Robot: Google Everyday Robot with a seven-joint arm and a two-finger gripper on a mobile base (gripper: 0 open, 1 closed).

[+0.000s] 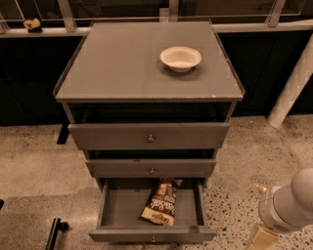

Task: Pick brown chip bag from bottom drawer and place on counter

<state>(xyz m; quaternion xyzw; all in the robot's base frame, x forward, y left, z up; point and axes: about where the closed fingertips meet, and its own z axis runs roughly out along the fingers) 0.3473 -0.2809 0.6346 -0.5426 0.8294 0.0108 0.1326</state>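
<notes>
Brown chip bag (160, 202) lies in the open bottom drawer (151, 235), right of centre. Gripper (264, 238) sits near right, over the floor (254, 151); it is open.

This seems an office or lab hall: speckled terrazzo floor (34, 166) around the gripper (261, 238) at the lower right corner, a grey drawer cabinet (107, 136) to its left, white-framed glazing (66, 12) far beyond.
</notes>
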